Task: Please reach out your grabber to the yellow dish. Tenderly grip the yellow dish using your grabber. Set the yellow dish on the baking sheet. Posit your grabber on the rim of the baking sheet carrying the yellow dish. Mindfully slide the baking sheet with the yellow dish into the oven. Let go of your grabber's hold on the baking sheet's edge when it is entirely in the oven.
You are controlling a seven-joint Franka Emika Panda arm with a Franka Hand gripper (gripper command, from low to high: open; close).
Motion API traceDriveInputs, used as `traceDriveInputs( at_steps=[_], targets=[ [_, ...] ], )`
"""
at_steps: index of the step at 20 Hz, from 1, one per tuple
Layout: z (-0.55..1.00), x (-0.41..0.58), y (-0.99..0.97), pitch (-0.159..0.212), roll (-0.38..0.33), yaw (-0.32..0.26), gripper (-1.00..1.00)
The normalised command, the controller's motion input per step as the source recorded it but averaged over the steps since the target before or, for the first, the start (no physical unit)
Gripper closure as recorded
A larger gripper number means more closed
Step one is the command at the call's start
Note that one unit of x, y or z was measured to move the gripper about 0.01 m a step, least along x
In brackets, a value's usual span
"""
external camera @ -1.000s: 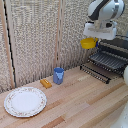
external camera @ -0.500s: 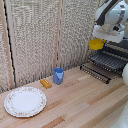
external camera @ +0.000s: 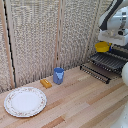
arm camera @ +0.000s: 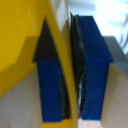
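The grabber (external camera: 106,41) pinches the rim of the yellow dish (external camera: 102,47) between its blue fingers (arm camera: 92,70). The dish hangs above the baking sheet (external camera: 106,63) at the table's (external camera: 80,105) far right edge.

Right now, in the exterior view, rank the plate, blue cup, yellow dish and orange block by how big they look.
Largest to smallest:
1. plate
2. blue cup and yellow dish: about alike; the dish is farther back and partly hidden, so unranked
3. orange block
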Motion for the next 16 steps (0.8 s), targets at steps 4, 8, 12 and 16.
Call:
traceDriveInputs(
  at_steps=[4, 8, 12, 16],
  targets=[
    [-0.01, 0.0, -0.41, 0.008, 0.0, -0.045, 1.0],
    [-0.06, 0.0, -0.36, 0.017, 0.0, -0.038, 1.0],
    [-0.13, 0.0, -0.48, 0.041, 0.0, -0.042, 1.0],
    [-0.08, 0.013, -0.55, 0.017, 0.0, -0.047, 1.0]
  ],
)
